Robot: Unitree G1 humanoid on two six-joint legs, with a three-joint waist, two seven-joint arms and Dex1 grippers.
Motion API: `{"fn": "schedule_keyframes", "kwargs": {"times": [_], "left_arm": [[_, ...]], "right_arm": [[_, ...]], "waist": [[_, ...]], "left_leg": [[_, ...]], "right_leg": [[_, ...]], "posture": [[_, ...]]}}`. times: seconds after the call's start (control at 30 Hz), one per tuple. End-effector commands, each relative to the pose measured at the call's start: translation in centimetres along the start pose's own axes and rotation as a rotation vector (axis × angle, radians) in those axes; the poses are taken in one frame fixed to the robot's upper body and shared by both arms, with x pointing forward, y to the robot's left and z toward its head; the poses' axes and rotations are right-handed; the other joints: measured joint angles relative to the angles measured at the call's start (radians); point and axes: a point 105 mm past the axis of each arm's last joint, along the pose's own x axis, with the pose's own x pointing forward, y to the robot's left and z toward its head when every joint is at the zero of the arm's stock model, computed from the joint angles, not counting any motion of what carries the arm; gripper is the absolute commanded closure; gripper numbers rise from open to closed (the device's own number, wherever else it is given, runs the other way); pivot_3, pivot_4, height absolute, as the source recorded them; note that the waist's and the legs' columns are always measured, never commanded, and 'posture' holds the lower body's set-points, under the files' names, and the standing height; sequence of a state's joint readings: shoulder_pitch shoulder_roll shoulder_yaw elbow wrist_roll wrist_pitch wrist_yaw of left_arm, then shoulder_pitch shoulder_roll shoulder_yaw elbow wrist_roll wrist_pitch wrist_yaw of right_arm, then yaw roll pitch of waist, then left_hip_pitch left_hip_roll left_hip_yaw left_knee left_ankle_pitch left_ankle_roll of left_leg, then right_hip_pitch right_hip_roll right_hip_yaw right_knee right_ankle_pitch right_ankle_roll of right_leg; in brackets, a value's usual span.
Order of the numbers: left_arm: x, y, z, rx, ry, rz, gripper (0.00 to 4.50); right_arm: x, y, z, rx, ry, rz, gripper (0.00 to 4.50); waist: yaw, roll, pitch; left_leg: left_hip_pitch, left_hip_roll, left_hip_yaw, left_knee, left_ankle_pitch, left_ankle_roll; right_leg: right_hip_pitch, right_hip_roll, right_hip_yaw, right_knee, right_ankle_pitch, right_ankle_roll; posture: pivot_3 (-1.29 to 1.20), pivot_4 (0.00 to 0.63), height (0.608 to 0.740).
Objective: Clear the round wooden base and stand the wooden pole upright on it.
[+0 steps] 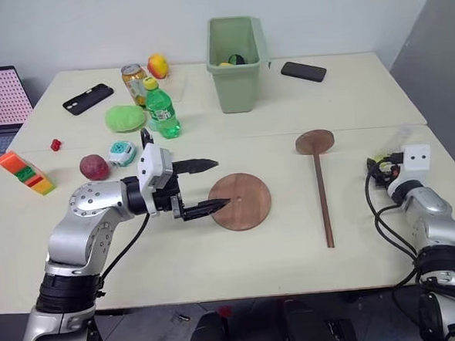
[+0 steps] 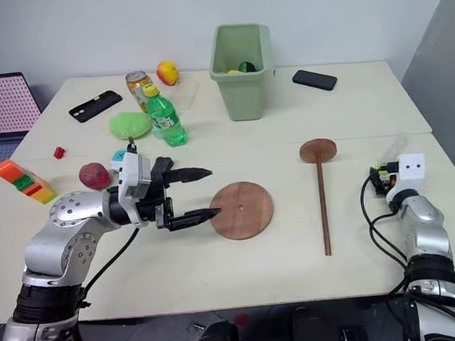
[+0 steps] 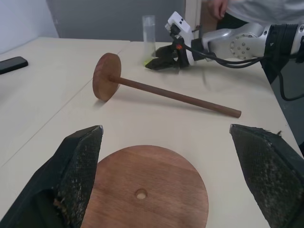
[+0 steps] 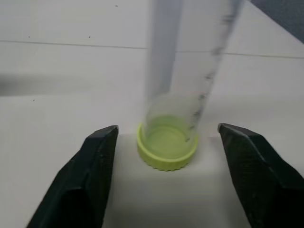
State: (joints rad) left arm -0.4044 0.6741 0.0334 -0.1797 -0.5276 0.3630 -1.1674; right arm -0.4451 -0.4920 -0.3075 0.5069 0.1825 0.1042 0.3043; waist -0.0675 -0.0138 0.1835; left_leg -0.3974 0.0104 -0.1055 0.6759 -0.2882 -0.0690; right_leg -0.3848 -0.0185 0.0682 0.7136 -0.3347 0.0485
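Observation:
The round wooden base [image 1: 241,201] lies flat mid-table, its top bare with a small centre hole [image 3: 140,194]. To its right the wooden pole [image 1: 323,199] lies on its side, the disc end [image 1: 315,142] pointing away from me. My left gripper [image 1: 220,183] hovers open at the base's left edge, holding nothing. Near the table's right edge my right gripper [image 4: 167,129] is open. A clear tube with a yellow-green bottom [image 4: 167,147] stands upright between its fingers, touching neither.
A green bin [image 1: 235,62] stands at the back. A green bottle [image 1: 161,109], a can [image 1: 134,79], a green lump [image 1: 125,118], a dark red fruit [image 1: 94,167] and toys [image 1: 25,173] crowd the left. Two phones [image 1: 88,99] [image 1: 303,71] lie behind. A person [image 3: 247,7] stands beyond the right arm.

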Motion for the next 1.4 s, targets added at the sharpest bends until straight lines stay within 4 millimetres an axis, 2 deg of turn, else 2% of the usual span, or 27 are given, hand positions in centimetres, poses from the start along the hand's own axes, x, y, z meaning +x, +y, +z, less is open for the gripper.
{"fn": "schedule_keyframes", "kwargs": {"times": [0.03,0.27,0.33,0.43,0.5,0.57,0.7,0.77,0.9,0.97,1.13,1.4], "left_arm": [[0.0,0.2,0.8,0.044,-0.006,-0.009,0.00],[0.0,0.1,0.7,0.044,-0.002,-0.019,0.00],[-0.2,-0.1,0.6,0.044,0.007,-0.026,0.00],[-0.4,-0.2,0.5,0.044,0.013,-0.028,0.00],[-0.7,-0.3,0.4,0.039,0.023,-0.028,0.00],[-1.1,-0.2,0.2,0.035,0.038,-0.023,0.00],[-1.7,0.3,0.2,0.039,0.058,-0.010,0.00],[-2.2,0.5,0.1,0.045,0.081,-0.009,0.00],[-3.1,0.8,-0.5,0.074,0.144,-0.032,0.00],[-3.2,1.0,-0.5,0.081,0.152,-0.035,0.00],[-2.6,0.8,-0.6,0.088,0.136,-0.049,0.00],[-2.1,0.2,-0.6,0.091,0.127,-0.062,0.00]], "right_arm": [[-0.3,-0.8,2.1,0.001,-0.073,-0.022,0.05],[-1.0,-0.7,2.0,0.004,-0.049,-0.008,0.05],[-2.0,0.6,1.6,0.007,-0.009,0.106,0.05],[-3.3,1.0,1.6,-0.013,0.024,0.162,0.05],[-4.9,1.3,1.8,-0.022,0.058,0.235,0.05],[-6.8,2.3,2.7,-0.040,0.073,0.352,0.05],[-8.8,3.8,4.6,-0.061,0.099,0.493,0.05],[-9.5,4.7,6.1,-0.066,0.102,0.567,0.05],[-9.1,6.0,7.6,-0.137,0.221,0.627,0.05],[-8.9,6.4,7.4,-0.143,0.311,0.634,0.05],[-6.3,8.3,7.2,-0.073,0.512,0.572,0.05],[-5.3,10.9,6.0,-0.052,0.756,0.570,0.05]], "waist": [[0.000,0.000,0.000],[0.001,0.000,0.000],[0.002,0.000,0.000],[0.006,0.000,0.000],[0.010,0.000,0.000],[0.011,0.000,0.000],[0.008,0.001,0.000],[0.008,0.001,0.000],[0.008,0.001,0.000],[0.010,0.001,0.000],[0.010,0.000,0.001],[0.012,0.000,0.001]], "left_leg": [[0.000,0.000,0.000,0.000,0.000,0.000],[0.000,0.000,0.000,0.000,0.000,0.000],[0.000,0.000,0.000,0.000,0.000,0.000],[-0.001,0.000,-0.001,0.000,0.000,0.000],[-0.001,0.000,0.000,0.000,-0.001,0.001],[-0.001,0.000,-0.001,0.000,-0.001,0.001],[0.000,0.000,0.000,0.000,-0.001,0.001],[0.000,0.000,-0.001,0.000,-0.001,0.001],[0.000,0.000,0.000,0.000,-0.001,0.001],[0.000,0.000,-0.001,0.000,-0.001,0.001],[-0.001,0.000,-0.002,0.000,-0.001,0.001],[-0.003,0.000,-0.002,-0.001,-0.001,0.001]], "right_leg": [[0.000,0.000,0.000,0.000,0.000,0.000],[0.000,0.000,0.000,0.000,0.000,0.000],[0.000,0.000,0.000,0.000,0.000,0.000],[0.000,0.000,-0.001,-0.001,0.000,0.000],[0.000,0.000,0.000,-0.001,0.000,0.000],[0.000,0.000,0.000,-0.001,0.000,0.000],[0.000,0.000,0.000,0.000,0.000,0.000],[0.001,0.000,0.000,0.000,0.000,0.000],[0.001,0.000,0.000,0.000,0.000,0.000],[0.001,0.000,-0.001,-0.001,0.000,0.000],[0.001,0.000,-0.002,-0.002,0.000,0.000],[-0.002,0.000,-0.002,-0.002,0.000,0.000]], "posture": [[0.00,0.150,0.740],[0.00,0.150,0.740],[0.00,0.150,0.740],[0.00,0.150,0.740],[0.00,0.150,0.740],[0.00,0.150,0.740],[0.00,0.150,0.740],[0.00,0.150,0.740],[0.00,0.150,0.740],[0.00,0.150,0.740],[0.00,0.150,0.740],[0.00,0.150,0.740]]}}
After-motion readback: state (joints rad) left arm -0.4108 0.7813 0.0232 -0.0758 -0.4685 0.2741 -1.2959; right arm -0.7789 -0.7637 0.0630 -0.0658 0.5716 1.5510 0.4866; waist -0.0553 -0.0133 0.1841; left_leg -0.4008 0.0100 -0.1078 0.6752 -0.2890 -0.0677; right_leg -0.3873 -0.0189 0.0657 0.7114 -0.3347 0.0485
